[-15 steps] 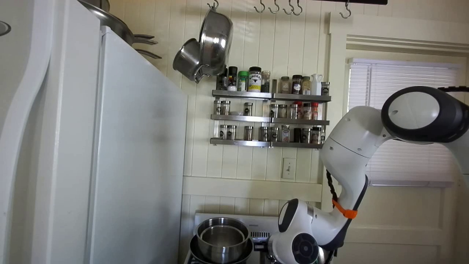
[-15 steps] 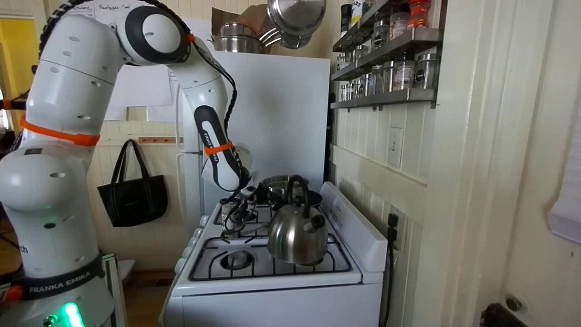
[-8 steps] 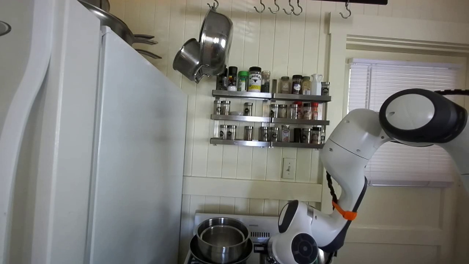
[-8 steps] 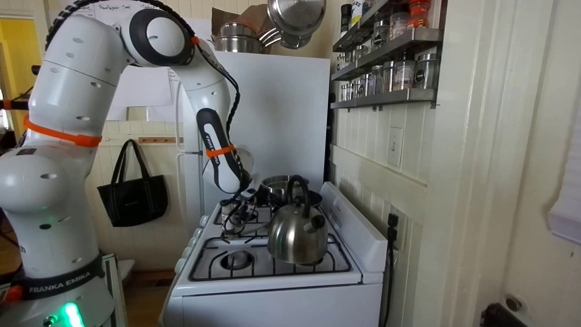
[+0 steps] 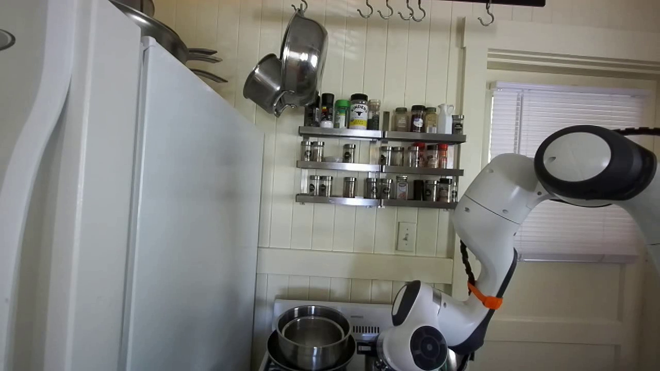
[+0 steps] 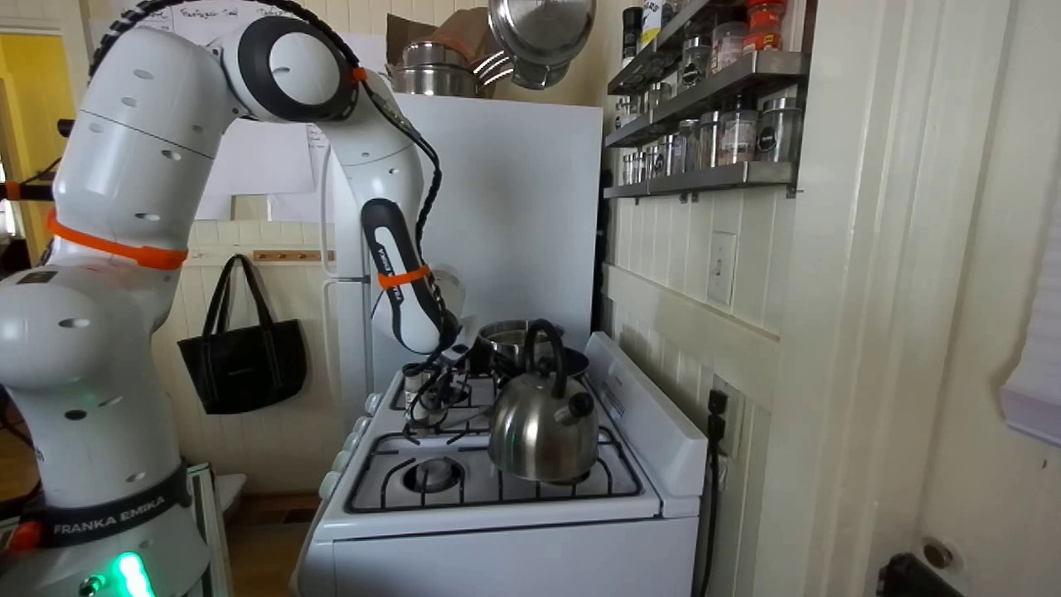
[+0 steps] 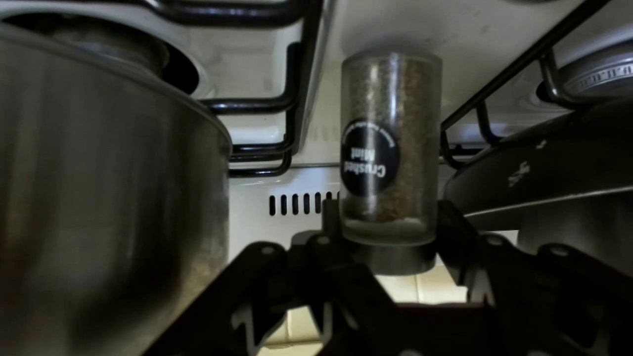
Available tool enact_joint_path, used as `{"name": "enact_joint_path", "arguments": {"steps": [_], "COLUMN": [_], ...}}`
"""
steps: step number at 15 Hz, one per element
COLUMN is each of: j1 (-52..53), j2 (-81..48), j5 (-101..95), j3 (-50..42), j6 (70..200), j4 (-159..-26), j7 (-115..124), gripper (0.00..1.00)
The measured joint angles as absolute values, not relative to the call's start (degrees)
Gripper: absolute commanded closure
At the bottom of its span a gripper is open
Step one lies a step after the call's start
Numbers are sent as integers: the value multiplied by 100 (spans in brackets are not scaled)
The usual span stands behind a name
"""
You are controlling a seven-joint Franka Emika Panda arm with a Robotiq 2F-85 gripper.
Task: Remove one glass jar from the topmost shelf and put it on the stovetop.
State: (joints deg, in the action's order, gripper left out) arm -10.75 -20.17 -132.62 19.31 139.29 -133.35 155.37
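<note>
Setting down the black-labelled clear glass jar (image 7: 390, 143) seems the step: pinched near its top by the dark two-fingered gripper (image 7: 389, 225), it is over the flat white stovetop (image 7: 445, 29), contact unclear. In the wrist view, ease it straight between the silvery steel kettle (image 7: 113, 188) at nine o'clock and the dark round pan (image 7: 539, 173) at three; seat it flat before release.

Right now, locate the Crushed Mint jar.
In the wrist view, the Crushed Mint jar is held in the gripper, right of centre, between the steel kettle (picture left) and dark pan (picture right).
</note>
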Motion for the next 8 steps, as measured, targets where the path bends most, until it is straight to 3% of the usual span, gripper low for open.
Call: {"name": "enact_joint_path", "arguments": {"steps": [8], "j1": [-826], "j2": [-2031], "j5": [-13497], "j3": [1670], "j6": [13914], "j4": [-13320], "j7": [15530], "gripper": [75]}}
